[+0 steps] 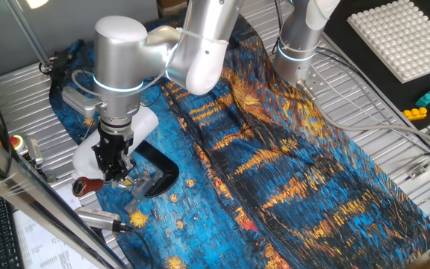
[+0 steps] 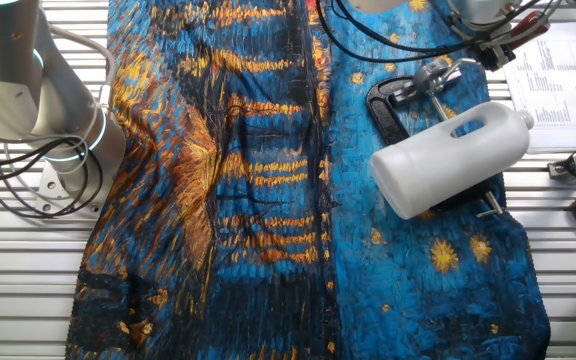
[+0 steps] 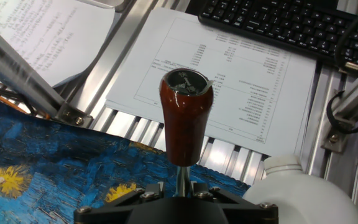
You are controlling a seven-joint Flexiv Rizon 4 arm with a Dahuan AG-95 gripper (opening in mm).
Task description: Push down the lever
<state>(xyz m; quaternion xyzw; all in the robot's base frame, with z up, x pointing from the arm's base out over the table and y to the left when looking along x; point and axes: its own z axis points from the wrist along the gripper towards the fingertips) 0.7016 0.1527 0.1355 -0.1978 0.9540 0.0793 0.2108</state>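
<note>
Thin silver lever rod with glossy reddish-brown knob point(image 3: 186, 117): clamped at rod by black two-finger gripper point(image 1: 115, 170), beside white plastic bottle point(image 2: 455, 157).

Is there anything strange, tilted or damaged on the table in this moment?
Nothing is spilled or broken. The blue patterned cloth is wrinkled along its middle fold. The white plastic bottle lies slanted on the cloth. The lever looks intact, with the gripper at its rod.

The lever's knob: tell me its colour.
Glossy reddish-brown, wood-like grain, with a dark cap on top; the knob shows best in the hand view.
</note>
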